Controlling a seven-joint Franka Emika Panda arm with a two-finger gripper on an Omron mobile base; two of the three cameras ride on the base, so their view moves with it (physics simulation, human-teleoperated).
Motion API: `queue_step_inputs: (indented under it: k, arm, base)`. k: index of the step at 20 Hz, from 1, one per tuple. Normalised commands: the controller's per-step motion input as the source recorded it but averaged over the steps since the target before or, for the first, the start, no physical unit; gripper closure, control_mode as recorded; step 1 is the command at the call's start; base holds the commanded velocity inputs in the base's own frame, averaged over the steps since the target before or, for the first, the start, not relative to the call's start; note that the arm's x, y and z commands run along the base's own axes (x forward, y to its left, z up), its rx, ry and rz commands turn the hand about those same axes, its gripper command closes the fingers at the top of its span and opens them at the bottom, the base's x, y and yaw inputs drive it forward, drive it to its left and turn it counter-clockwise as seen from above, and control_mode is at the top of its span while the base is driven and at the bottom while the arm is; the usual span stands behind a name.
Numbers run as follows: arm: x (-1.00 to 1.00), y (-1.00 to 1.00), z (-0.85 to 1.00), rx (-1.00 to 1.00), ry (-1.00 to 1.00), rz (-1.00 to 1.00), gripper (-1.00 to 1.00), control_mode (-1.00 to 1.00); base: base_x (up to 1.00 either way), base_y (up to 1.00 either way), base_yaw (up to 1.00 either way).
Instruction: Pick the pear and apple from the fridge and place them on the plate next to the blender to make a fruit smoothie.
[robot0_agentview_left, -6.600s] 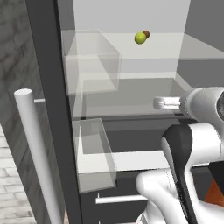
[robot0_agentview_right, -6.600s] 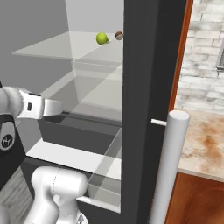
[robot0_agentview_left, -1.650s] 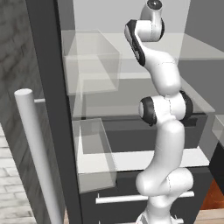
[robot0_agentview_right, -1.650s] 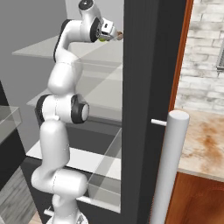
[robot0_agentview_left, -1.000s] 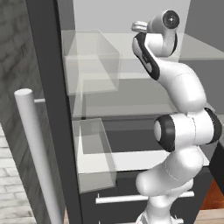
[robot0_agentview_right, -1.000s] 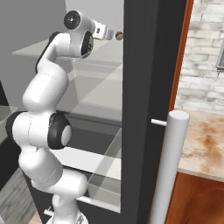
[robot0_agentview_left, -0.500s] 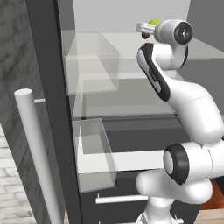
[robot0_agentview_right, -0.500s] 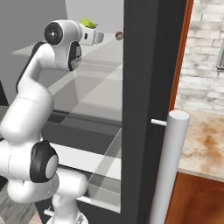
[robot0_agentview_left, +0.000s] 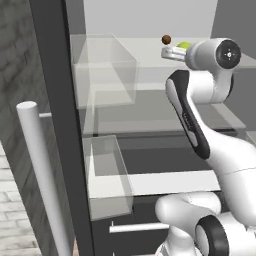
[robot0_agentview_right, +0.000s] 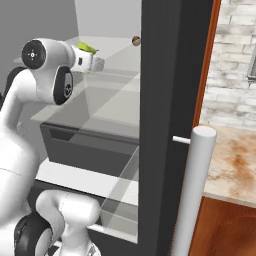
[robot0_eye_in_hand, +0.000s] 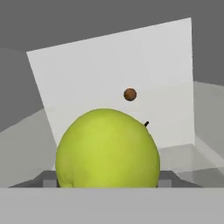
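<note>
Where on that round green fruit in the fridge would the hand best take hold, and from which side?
Probably across the widest part of the green fruit, one finger on each flank, coming in level from the fridge's open front. It is round and sits between my gripper fingers with its stem at the far side, so the broad middle offers the surest grip.

I can't find any words, numbers, labels or signs to read here. The fridge (robot0_agentview_left: 55, 100) has no writing on its door or its shelves. My arm has no brand name on it that I can make out.
</note>
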Motion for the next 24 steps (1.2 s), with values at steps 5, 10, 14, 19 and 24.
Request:
queue_step_inputs:
  k: [5,10,14,19,24]
  arm:
    - [-1.0,0.23,-1.0,-0.02,0.4,0.0,1.0,-1.0]
    - [-1.0,0.0,-0.63,0.06,0.7,0.0,1.0,-1.0]
    - [-0.48,0.0,-0.2,0.02,0.33,0.0,1.0,-1.0]
    - [-0.29,0.0,-0.04,0.0,0.01,0.0,1.0,-1.0]
    - [-0.2,0.0,-0.05,0.0,0.01,0.0,1.0,1.0]
  base:
    - [0.0,0.0,0.0]
    - [0.0,0.0,0.0]
    - [0.0,0.0,0.0]
    - [0.0,0.0,0.0]
    - [-0.8,0.0,-0.11]
